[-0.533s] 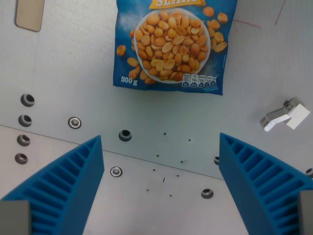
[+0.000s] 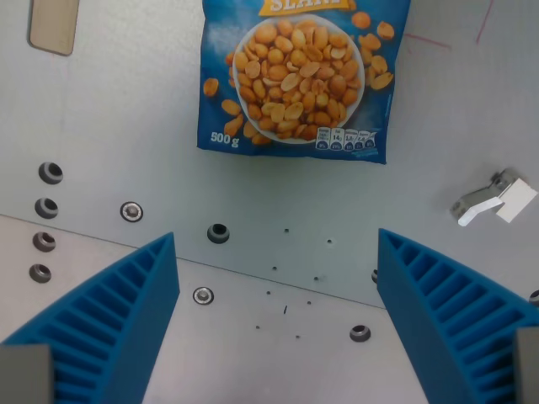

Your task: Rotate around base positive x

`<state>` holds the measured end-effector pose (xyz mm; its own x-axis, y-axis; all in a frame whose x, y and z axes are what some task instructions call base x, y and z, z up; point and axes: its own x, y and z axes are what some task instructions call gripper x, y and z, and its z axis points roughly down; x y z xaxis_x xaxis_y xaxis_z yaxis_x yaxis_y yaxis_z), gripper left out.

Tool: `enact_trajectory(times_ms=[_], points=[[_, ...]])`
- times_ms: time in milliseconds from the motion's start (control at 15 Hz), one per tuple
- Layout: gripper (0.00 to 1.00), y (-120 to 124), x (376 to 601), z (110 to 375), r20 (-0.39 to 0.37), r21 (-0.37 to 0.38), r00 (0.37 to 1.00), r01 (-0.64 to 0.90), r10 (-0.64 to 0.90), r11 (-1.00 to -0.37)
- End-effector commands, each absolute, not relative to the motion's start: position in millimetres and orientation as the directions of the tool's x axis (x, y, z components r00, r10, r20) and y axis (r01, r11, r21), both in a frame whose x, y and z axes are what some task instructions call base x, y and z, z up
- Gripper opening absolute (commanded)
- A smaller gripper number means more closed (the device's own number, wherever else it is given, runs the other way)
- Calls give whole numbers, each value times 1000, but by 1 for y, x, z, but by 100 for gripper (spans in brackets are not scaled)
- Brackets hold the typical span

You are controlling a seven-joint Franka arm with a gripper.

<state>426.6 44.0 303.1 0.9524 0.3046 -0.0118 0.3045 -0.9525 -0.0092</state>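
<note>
Since half a second ago we see the whole scene slide a touch down and toward the wrist view's right, bolts, bag and clip together, so it is our camera that has moved and not the things.

Our end effector (image 2: 278, 324) stands wide, its two blue ribbed fingers (image 2: 114, 324) framing the lower corners of the view with nothing between them but bare metal. It hangs above the worktop (image 2: 109, 126), a grey metal plate with a seam running from the left edge down toward the right.

A blue bag of peanuts (image 2: 299, 80) lies flat at the top centre, its upper part cut off by the frame, "500 g" printed at its lower left. It sits well apart from both fingers.

A small white and grey clip (image 2: 495, 199) lies near the right edge. A tan rectangular piece (image 2: 53, 23) shows at the top left corner. Bolt heads (image 2: 130, 210) and dark screw holes (image 2: 218, 231) dot the plate between the bag and the fingers.
</note>
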Motion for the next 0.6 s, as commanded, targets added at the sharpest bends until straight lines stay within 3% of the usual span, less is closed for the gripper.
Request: enact_trajectory(times_ms=[67,600], points=[[100,43,427,306,30,-113,951,310,308,-944],[100,43,427,306,62,-213,950,311,305,-926]])
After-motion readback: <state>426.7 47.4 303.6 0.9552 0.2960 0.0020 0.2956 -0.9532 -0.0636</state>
